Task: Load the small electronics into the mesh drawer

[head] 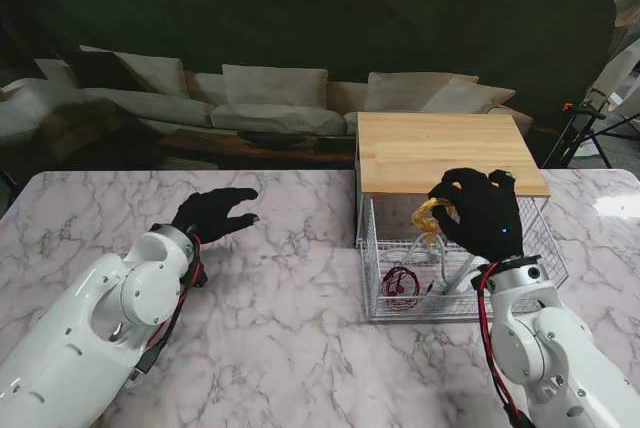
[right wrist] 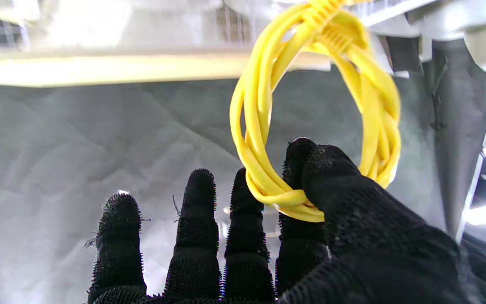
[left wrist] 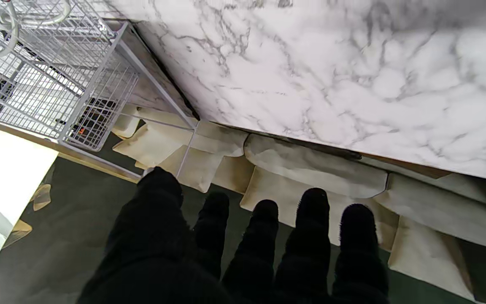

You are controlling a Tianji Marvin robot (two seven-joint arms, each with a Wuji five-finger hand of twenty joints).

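While clamped in right hand (head: 487, 214) fingers (right wrist: 310, 169) over mesh drawer (head: 372, 268), yellow cable coil (right wrist: 314, 105); left hand (head: 212, 213) fingers apart.

A white marble table (head: 290, 298) with grey veining filled the foreground. Past its far edge stood a pale sofa (head: 270, 98) with loose cushions against a dark green backdrop (head: 330, 8); at the far right were folding chair frames (head: 610, 98), partly cut off
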